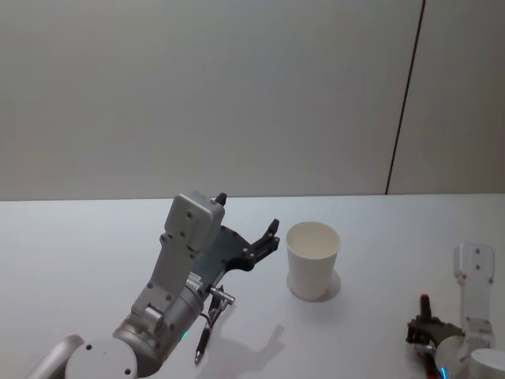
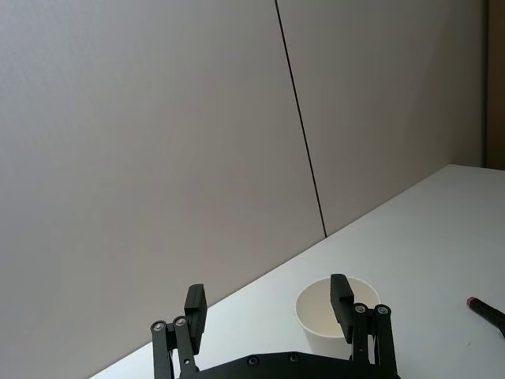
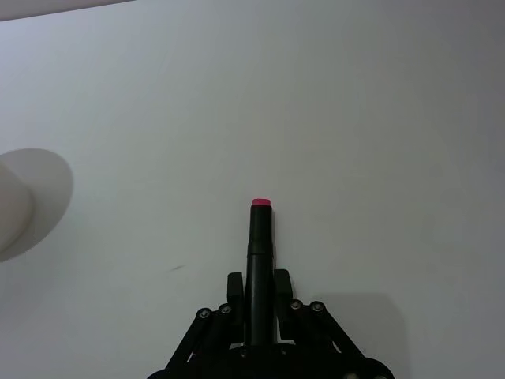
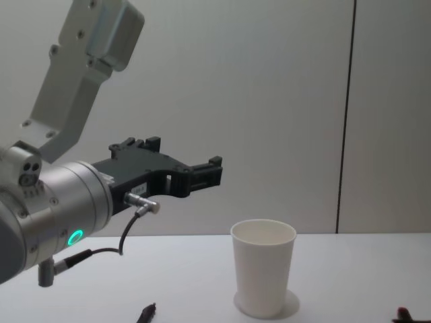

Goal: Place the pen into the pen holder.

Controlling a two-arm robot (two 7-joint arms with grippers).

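Jaws: right gripper (image 3: 259, 281) pinches pen (image 3: 261, 230); left gripper (image 2: 268, 292) raised.

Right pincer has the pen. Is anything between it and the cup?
Nothing visible stands between the pen, shut in the right pincer, and the cup. The left pincer hangs open and raised on the cup's other side, off that path.

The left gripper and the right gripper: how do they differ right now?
The left gripper is open and empty; the right gripper is shut on the pen. The left gripper hangs raised to the left of the pen holder, higher than its rim; the right gripper sits low over the table, off to the holder's right. Both are black, with two fingers.
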